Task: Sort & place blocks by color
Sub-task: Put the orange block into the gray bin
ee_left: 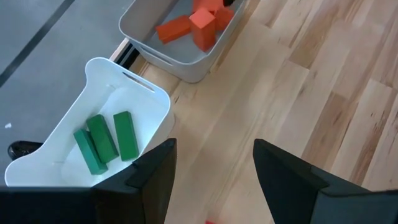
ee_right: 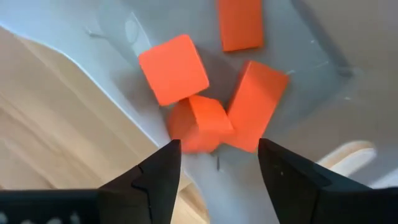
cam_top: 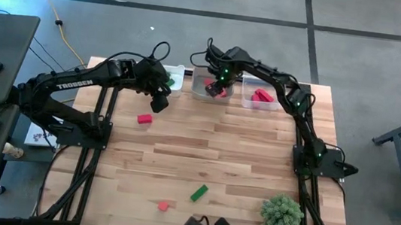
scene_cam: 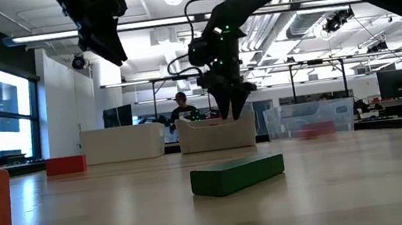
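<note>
Right gripper [ee_right: 217, 163], jaws spread, hung over the middle tray [cam_top: 199, 88] holding four salmon blocks [ee_right: 173, 68]; left gripper [ee_left: 214, 171] spread; three green blocks [ee_left: 126, 135] in the left tray [ee_left: 149, 102].

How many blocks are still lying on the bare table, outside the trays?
3: a red block near the left arm, a green block and a small red block at the near edge. None seems hidden.

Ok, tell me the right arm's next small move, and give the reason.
Probably lift the right gripper straight up out of the middle tray. Its fingers stand open and empty above the salmon blocks lying in that tray, so that drop looks done. A green block and two red blocks are loose on the table.
</note>
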